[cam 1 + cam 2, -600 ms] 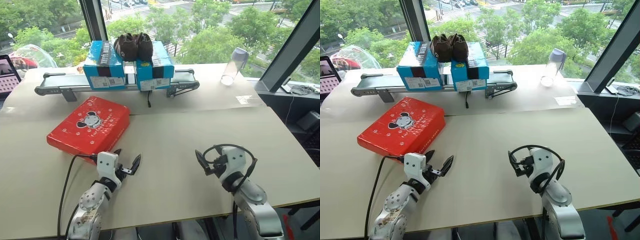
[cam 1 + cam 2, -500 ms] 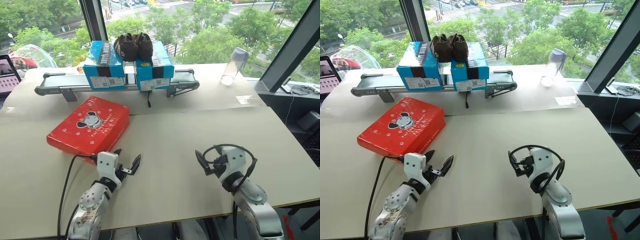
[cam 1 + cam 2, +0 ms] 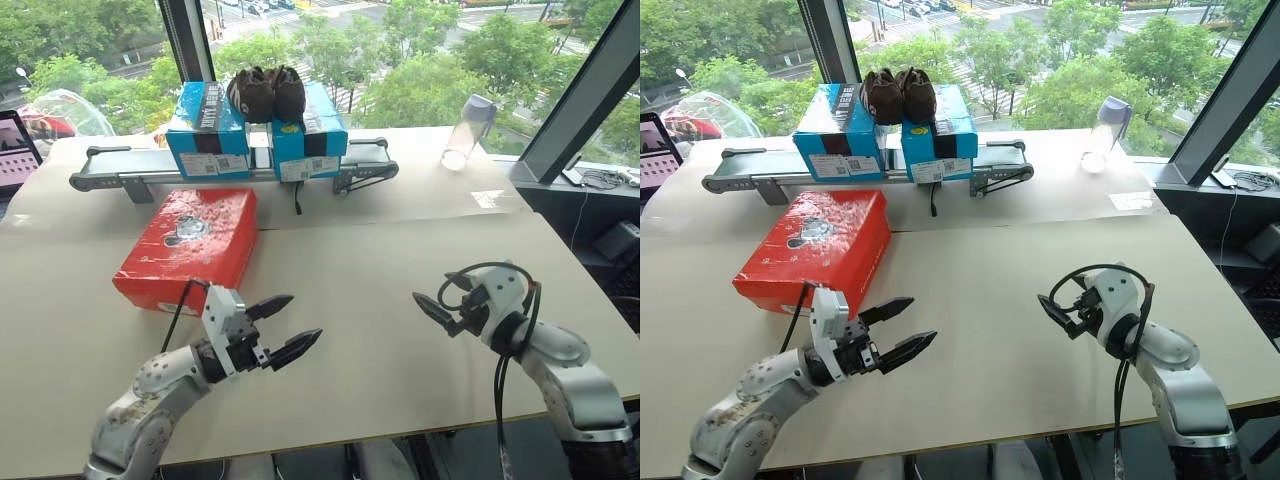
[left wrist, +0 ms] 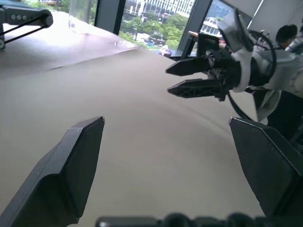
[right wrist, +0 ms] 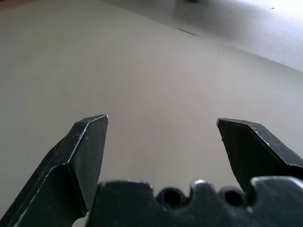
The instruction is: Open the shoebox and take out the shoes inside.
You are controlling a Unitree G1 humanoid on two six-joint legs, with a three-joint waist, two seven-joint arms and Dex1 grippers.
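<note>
Jaws apart and empty on our left gripper and right gripper; we judge the shoebox light, stiff cardboard, best lifted at its lid's front edge

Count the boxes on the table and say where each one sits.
3. Two blue boxes stand side by side on the grey conveyor at the back; the red shoebox, lid closed, lies nearer, on the left. None appears hidden.
</note>
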